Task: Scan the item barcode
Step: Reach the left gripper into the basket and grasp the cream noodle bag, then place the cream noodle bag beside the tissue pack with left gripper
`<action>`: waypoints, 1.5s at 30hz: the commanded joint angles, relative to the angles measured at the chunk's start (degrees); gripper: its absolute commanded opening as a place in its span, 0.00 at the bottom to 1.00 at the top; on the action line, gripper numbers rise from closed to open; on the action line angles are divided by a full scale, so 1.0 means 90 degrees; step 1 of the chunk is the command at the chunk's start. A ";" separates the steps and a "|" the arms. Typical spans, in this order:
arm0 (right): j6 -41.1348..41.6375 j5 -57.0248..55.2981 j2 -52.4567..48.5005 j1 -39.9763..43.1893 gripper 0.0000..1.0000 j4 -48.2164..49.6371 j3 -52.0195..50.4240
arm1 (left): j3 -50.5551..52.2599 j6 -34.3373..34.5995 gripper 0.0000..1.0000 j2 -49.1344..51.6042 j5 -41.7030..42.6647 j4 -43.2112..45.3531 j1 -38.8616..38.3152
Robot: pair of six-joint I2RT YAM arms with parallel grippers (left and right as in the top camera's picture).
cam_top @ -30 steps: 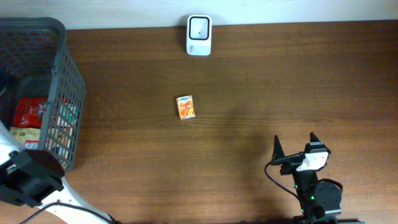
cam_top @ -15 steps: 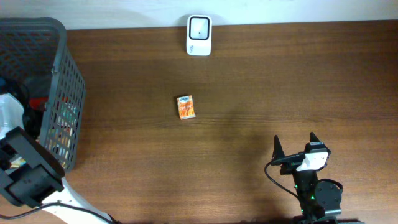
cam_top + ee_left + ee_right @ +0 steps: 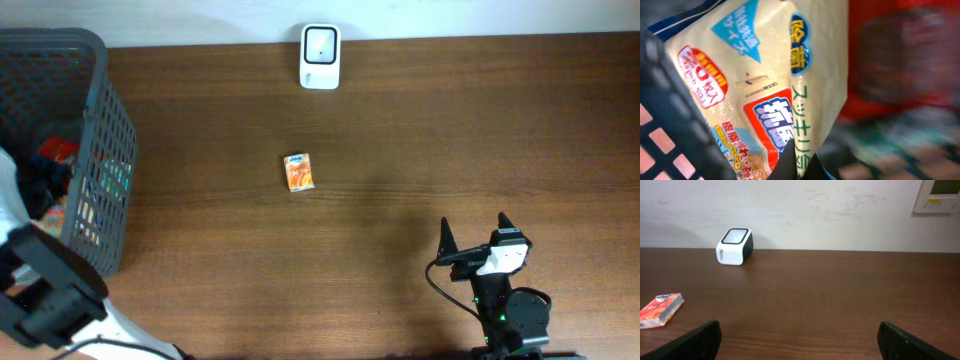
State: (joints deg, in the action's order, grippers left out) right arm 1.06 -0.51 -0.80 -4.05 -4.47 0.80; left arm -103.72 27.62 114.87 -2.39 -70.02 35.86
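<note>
The left gripper [image 3: 790, 162] is down inside the grey basket [image 3: 100, 60] at the worktop's [image 3: 420, 130] left edge; its fingers are pressed together on the lower edge of a cream pouch [image 3: 765, 65] printed with blue and red labels; red packaging sits blurred behind it. The right gripper [image 3: 473, 225] rests near the front right, fingers spread wide, holding nothing. The white scanner [image 3: 320, 43] stands at the far edge; a small orange packet [image 3: 299, 172] lies flat mid-worktop, well apart from both grippers.
</note>
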 commanded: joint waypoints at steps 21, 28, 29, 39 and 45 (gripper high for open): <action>0.0000 -0.0012 0.0036 0.0036 0.99 -0.0022 -0.0053 | -0.1183 -0.1870 0.00 -0.1100 0.1253 0.0729 -0.6994; 0.0000 -0.0012 0.0036 0.0036 0.98 -0.0022 -0.0053 | -0.1183 0.0379 0.00 0.0974 -0.0199 0.1056 -0.7638; 0.0000 -0.0012 0.0036 0.0036 0.99 -0.0022 -0.0053 | -0.1183 0.0379 0.00 0.1239 -0.0172 0.1195 -0.7713; 0.0000 -0.0012 0.0036 0.0036 0.99 -0.0022 -0.0053 | -0.1885 -0.1037 0.99 0.1923 -0.0236 0.1030 -0.7953; 0.0000 -0.0012 0.0036 0.0036 0.99 -0.0022 -0.0053 | -0.5447 -0.1035 0.99 0.1115 -0.0321 -0.1307 -0.6766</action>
State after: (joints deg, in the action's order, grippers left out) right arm 1.06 -0.54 -0.80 -4.05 -4.47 0.80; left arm -140.81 19.00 132.05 -3.64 -78.15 -30.63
